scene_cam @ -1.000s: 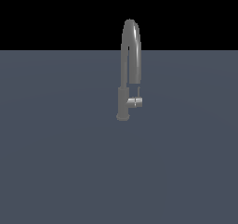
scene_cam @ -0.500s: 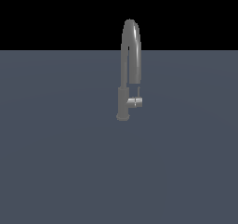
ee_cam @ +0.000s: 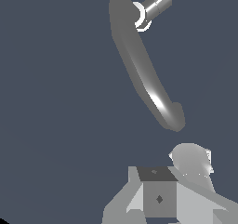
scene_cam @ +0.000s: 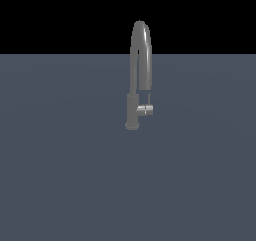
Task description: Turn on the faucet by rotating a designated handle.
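Note:
The faucet is a dark-grey gooseneck tap standing on the grey surface, its spout arching toward the exterior view's right. The handle is a small silver stub with a thin lever, sticking out of the column on that same side. The arm does not show in the exterior view. In the wrist view I look down on the faucet and the handle. My gripper hangs above, just beyond the spout's end and well away from the handle. Its fingers look closed together with nothing between them.
A flat grey surface spreads all around the faucet, under a black background. No other objects show.

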`<act>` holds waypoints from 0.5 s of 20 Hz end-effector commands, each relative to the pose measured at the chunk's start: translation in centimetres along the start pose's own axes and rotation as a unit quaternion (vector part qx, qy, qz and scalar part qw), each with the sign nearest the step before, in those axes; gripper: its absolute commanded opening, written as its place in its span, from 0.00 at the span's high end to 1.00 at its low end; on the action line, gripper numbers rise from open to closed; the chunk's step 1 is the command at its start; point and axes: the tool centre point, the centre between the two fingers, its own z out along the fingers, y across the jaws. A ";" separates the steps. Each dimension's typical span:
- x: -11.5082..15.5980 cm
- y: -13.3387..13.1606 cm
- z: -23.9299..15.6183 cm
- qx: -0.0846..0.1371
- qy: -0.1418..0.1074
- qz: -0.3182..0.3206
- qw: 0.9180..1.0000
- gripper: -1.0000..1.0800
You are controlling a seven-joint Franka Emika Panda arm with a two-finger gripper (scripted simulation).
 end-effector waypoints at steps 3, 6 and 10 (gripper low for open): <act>2.9 -0.2 0.2 0.030 -0.032 0.029 0.999 1.00; 4.8 -0.2 0.4 0.050 -0.054 0.048 0.996 1.00; 7.4 -0.1 0.9 0.077 -0.083 0.074 0.991 1.00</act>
